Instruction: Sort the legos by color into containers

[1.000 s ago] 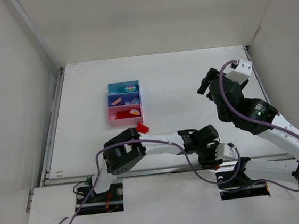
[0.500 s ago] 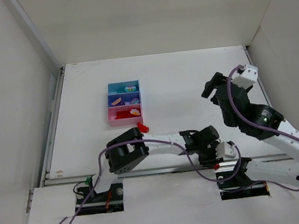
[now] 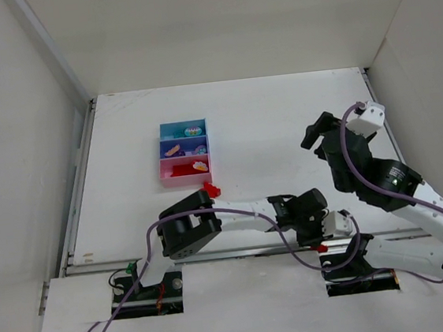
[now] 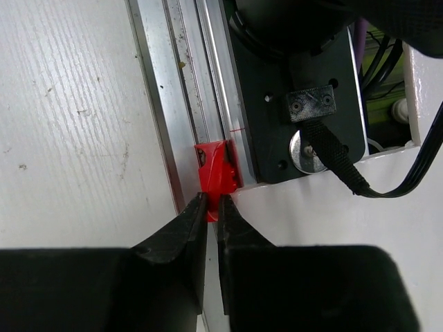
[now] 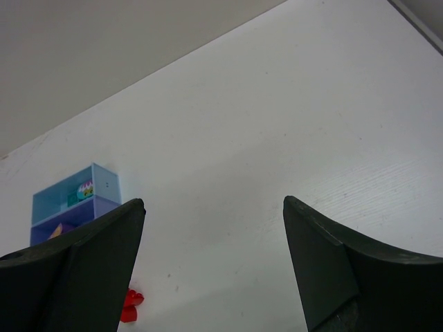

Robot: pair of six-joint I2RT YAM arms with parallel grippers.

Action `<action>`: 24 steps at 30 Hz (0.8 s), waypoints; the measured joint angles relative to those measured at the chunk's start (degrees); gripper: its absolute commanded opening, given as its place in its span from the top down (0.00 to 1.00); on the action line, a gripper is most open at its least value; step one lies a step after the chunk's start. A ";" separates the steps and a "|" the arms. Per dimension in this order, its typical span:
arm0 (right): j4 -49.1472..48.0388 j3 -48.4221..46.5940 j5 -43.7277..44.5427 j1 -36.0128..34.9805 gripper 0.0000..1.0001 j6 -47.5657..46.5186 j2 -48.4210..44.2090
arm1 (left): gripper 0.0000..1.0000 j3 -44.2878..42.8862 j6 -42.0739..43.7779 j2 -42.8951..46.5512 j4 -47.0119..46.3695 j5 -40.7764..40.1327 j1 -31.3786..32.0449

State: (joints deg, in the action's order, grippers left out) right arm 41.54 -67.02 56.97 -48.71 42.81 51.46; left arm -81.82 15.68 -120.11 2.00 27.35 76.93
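Observation:
My left gripper (image 4: 213,206) is shut on a small red lego (image 4: 216,173) at the table's near metal rail, beside the right arm's base. In the top view, this gripper (image 3: 319,240) and the red lego (image 3: 320,248) sit at the near edge. Another red lego (image 3: 210,189) lies on the table just in front of the containers (image 3: 184,150): light blue, purple-blue and pink trays holding small pieces. My right gripper (image 3: 318,133) is open and empty, raised over the right side of the table. In the right wrist view, the right gripper (image 5: 214,266) faces the containers (image 5: 73,204) and the loose red lego (image 5: 129,306).
The aluminium rail (image 4: 173,124) runs along the table's near edge next to the black arm base (image 4: 297,83) and its cables. White walls close in the table on the left, back and right.
My right arm has swung towards the right and nearer the table's front, gripper still open. My left gripper has stayed at the near rail, shifting only slightly.

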 measured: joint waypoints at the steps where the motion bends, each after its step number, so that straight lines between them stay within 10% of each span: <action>1: 0.04 0.22 0.02 0.00 0.14 0.22 -0.33 | 1.00 -0.33 0.00 0.00 0.57 0.00 -0.02; 24: -2.21 -13.46 6.43 0.00 0.17 -2.51 14.58 | 1.00 -1.38 2.56 15.80 11.30 -7.52 -12.35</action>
State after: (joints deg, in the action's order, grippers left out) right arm 39.33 -80.49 63.40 -48.71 40.29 66.04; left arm -83.20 18.24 -104.31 13.30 19.84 64.58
